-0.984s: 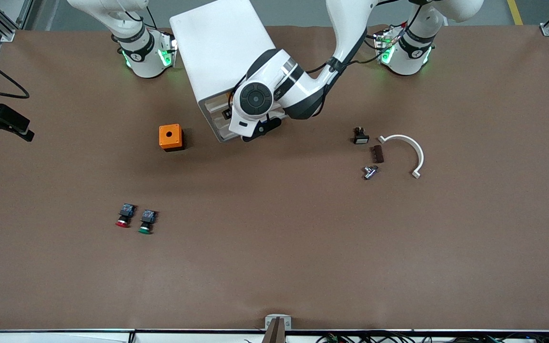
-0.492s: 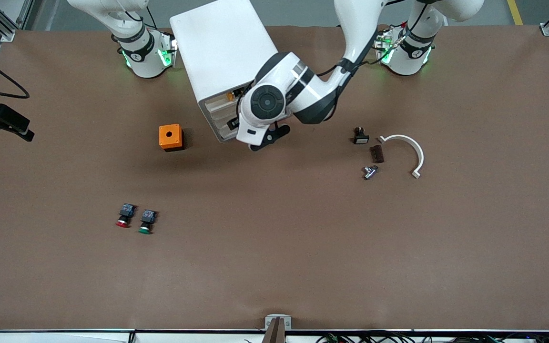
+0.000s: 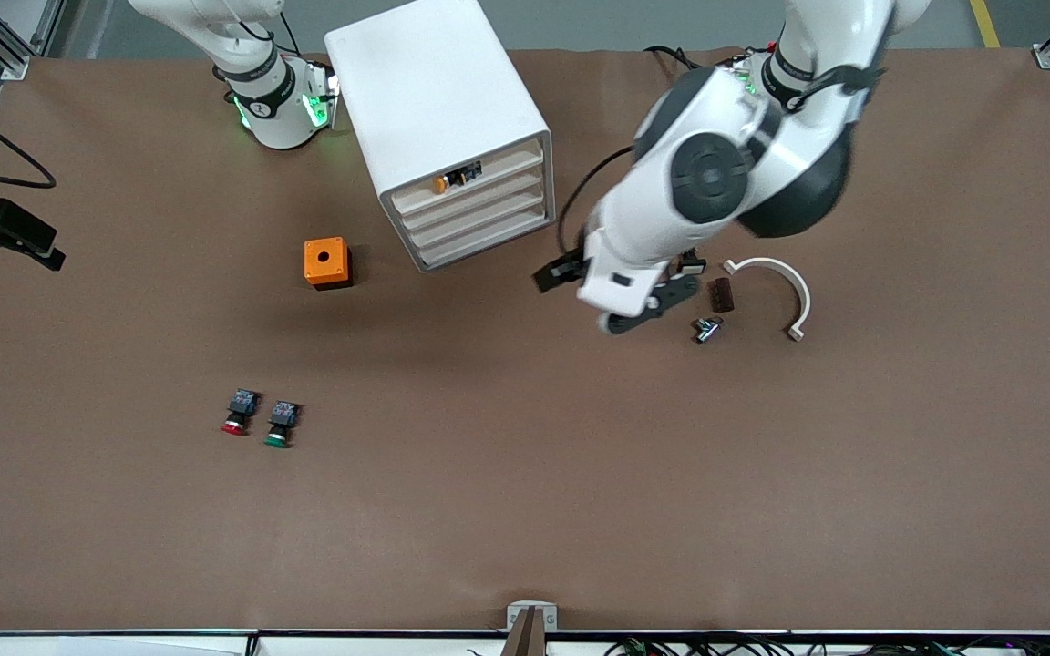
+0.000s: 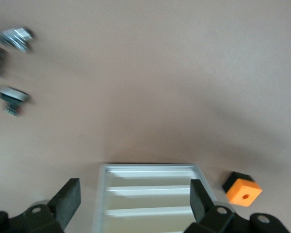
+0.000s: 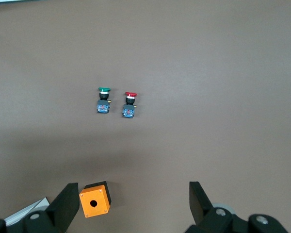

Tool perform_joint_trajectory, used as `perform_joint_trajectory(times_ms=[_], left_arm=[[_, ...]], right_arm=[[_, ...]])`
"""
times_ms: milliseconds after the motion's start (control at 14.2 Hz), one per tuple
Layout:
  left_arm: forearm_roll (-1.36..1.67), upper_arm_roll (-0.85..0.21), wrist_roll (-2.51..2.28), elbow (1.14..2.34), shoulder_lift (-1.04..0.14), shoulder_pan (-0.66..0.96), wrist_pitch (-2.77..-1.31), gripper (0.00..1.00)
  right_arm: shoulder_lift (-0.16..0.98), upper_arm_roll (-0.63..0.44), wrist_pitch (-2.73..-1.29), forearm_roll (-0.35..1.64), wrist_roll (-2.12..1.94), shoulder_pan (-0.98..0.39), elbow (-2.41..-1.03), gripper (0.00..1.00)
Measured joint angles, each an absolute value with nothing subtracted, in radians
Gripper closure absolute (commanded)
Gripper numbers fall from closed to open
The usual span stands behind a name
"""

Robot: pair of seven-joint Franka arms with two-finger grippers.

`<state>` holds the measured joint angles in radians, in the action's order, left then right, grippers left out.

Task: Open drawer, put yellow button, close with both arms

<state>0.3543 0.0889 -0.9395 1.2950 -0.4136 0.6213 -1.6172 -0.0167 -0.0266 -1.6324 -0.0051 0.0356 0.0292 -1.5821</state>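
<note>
The white cabinet [image 3: 438, 100] stands near the arms' bases. Its top drawer [image 3: 498, 164] stands slightly open, and the yellow button [image 3: 442, 184] lies in it at the front edge. My left gripper [image 3: 554, 273] is open and empty, above the table beside the cabinet toward the left arm's end. In the left wrist view the left gripper [image 4: 134, 187] faces the cabinet's front [image 4: 150, 194]. My right gripper [image 5: 132, 189] is open and empty, high over the orange box [image 5: 94, 199]. It is at the left edge of the front view.
An orange box [image 3: 325, 262] sits beside the cabinet toward the right arm's end. A red button [image 3: 238, 415] and a green button [image 3: 279, 425] lie nearer the camera. A black switch [image 3: 691, 264], brown piece [image 3: 721, 294], metal part [image 3: 707, 328] and white curved piece [image 3: 785, 282] lie by the left gripper.
My left arm has pulled away from the cabinet's front toward its own end of the table. The drawer fronts and the yellow button in the top drawer now show.
</note>
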Motion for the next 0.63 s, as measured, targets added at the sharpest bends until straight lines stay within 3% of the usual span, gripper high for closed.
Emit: perform_joint_trajectory(times_ms=[281, 633], left_arm=[[0.294, 0.092, -0.613, 1.322, -0.321, 0.407, -1.477, 0.01], [0.208, 0.091, -0.293, 1.49, -0.162, 0.216, -1.466, 0.01]], right_arm=[[-0.017, -0.027, -1.632, -0.005, 0.036, 0.029, -1.582, 0.0], [-0.017, -0.027, -1.633, -0.005, 0.036, 0.029, -1.582, 0.0]])
